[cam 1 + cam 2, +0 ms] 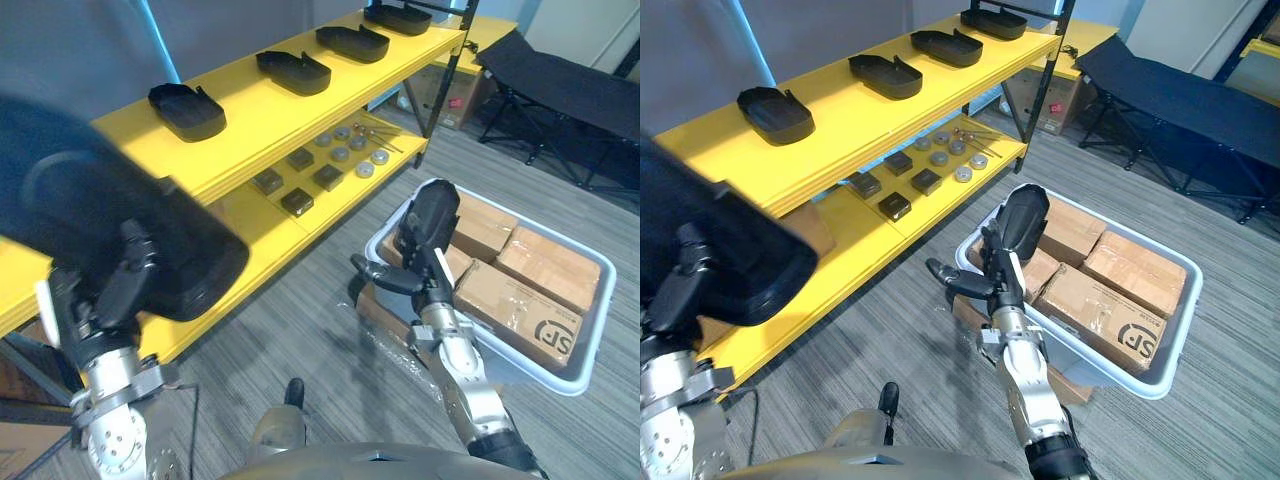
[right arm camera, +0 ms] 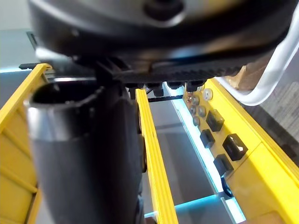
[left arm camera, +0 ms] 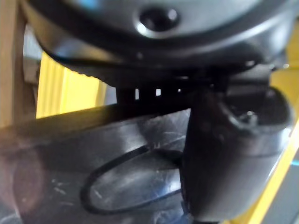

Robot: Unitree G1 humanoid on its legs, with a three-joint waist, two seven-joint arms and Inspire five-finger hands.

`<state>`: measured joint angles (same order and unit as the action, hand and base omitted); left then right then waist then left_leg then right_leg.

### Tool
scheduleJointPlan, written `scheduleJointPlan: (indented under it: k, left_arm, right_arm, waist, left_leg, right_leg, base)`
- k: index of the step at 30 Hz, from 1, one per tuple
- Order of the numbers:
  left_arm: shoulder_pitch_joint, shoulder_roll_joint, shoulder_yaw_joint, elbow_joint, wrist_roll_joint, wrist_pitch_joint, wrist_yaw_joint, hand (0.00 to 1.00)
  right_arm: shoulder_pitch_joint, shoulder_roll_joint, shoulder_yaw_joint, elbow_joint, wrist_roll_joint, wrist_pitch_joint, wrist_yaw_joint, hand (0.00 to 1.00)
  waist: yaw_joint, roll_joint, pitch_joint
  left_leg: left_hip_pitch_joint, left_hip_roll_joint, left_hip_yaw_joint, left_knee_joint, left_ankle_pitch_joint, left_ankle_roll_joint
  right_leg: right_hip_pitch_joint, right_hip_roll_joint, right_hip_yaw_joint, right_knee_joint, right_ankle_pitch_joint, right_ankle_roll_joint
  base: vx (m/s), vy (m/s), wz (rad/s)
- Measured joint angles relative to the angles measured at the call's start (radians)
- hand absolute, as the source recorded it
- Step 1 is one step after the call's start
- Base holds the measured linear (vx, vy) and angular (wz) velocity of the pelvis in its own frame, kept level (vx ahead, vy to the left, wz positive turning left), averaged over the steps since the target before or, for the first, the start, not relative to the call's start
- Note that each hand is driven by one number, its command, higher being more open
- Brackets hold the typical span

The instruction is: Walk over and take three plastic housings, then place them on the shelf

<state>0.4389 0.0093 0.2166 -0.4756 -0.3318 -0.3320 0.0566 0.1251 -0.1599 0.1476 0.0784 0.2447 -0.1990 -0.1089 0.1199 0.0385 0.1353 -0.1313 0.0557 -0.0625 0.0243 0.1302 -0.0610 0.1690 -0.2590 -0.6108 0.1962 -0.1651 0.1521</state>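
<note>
Seen from the robot's head, a long yellow shelf (image 1: pixel 255 120) runs from 8 o'clock up to 1 o'clock. On its top board sits a row of 4 housings (image 1: pixel 187 110), black and shallow, spaced evenly toward 1 o'clock.

At 8 o'clock, close to the camera, the left hand (image 1: pixel 112 290) grips a large black plastic housing (image 1: pixel 90 190). Its fingers are curled under the near edge. The part's long axis runs roughly from 10 o'clock to 4 o'clock, which looks about the same as the ones on the board. It hangs over the shelf's near end, and the nearest placed housing lies at 1 o'clock from it. Between the 2 is bare yellow board, probably the spot to set it down. The left hand is the nearer one to that spot.

The right hand (image 1: pixel 428 228) is raised at 3 o'clock above a white bin (image 1: pixel 592 330) of cardboard boxes (image 1: pixel 545 265). Its fingers are straight, its thumb is out, and it holds nothing.

The left wrist view adds the grip itself, with the thumb (image 3: pixel 224 154) pressed onto scuffed black plastic bearing an oval recess. The right wrist view looks along the lower board at small dark blocks (image 2: pixel 219 140).
</note>
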Motion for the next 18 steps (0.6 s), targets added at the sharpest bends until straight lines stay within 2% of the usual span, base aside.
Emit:
scheduleJointPlan:
  k: [3,7,11,13,14,16,17,18]
  left_arm:
    - [-0.027,0.013,-0.024,0.000,0.029,0.000,-0.011,0.00]
    - [-0.023,0.013,-0.024,0.001,0.029,0.000,0.034,0.00]
    - [0.000,0.013,-0.022,0.001,0.031,0.000,0.048,0.00]
    - [0.002,0.013,0.006,0.001,0.031,0.000,0.044,0.00]
    - [0.002,0.013,0.017,0.001,0.031,0.000,0.044,0.00]
    - [0.000,0.017,0.062,0.000,0.032,0.000,0.046,0.00]
    - [0.001,0.023,0.070,0.000,0.034,0.000,0.047,0.00]
    - [-0.006,0.029,0.084,0.004,0.052,0.001,0.054,0.00]
  right_arm:
    - [0.010,-0.004,-0.028,-0.003,0.000,-0.009,0.023,1.00]
    - [0.008,-0.006,-0.035,-0.009,-0.001,-0.017,0.085,1.00]
    - [0.008,-0.004,-0.015,-0.026,0.003,-0.033,0.095,1.00]
    - [0.005,0.003,-0.006,-0.038,0.007,-0.034,0.090,1.00]
    - [0.003,0.010,-0.002,-0.040,0.006,-0.034,0.087,1.00]
    - [-0.007,0.033,0.004,-0.040,-0.002,-0.037,0.073,1.00]
    - [-0.005,0.042,0.004,-0.040,-0.002,-0.038,0.070,1.00]
    - [-0.008,0.042,0.005,-0.038,-0.005,-0.048,0.070,1.00]
  waist:
    - [-0.009,0.002,0.016]
    - [-0.005,0.000,0.048]
    - [0.016,-0.017,0.073]
    - [0.029,-0.026,0.078]
    - [0.031,-0.029,0.078]
    - [0.046,-0.057,0.068]
    - [0.049,-0.068,0.063]
    - [0.045,-0.072,0.054]
  left_leg:
    - [-0.002,-0.002,-0.019,-0.009,0.028,-0.011]
    - [-0.003,0.004,-0.024,0.012,0.018,-0.016]
    - [-0.054,-0.001,-0.023,0.168,-0.077,-0.015]
    - [-0.084,-0.011,-0.023,0.274,-0.146,-0.009]
    - [-0.091,-0.015,-0.020,0.297,-0.162,-0.006]
    - [-0.107,-0.041,0.017,0.389,-0.235,0.028]
    - [-0.103,-0.052,0.034,0.405,-0.256,0.046]
    - [-0.100,-0.068,0.041,0.428,-0.286,0.039]
  right_leg:
    - [-0.010,-0.003,0.008,0.042,-0.021,-0.002]
    - [-0.014,-0.006,0.012,0.089,-0.059,-0.011]
    - [-0.009,-0.025,0.016,0.135,-0.100,-0.010]
    - [0.012,-0.039,0.014,0.139,-0.118,0.010]
    - [0.017,-0.044,0.014,0.139,-0.122,0.014]
    - [0.039,-0.075,0.025,0.130,-0.133,0.032]
    - [0.052,-0.088,0.023,0.126,-0.129,0.032]
    - [0.035,-0.116,0.047,0.221,-0.098,0.005]
  base:
    - [-0.01,-0.062,0.31]
    - [-0.06,-0.057,0.05]
    - [-0.04,0.006,-0.01]
    - [0.00,0.075,0.02]
    - [0.04,0.091,-0.03]
    - [0.10,0.129,-0.05]
    - [0.22,0.129,0.05]
    - [0.27,0.172,0.26]
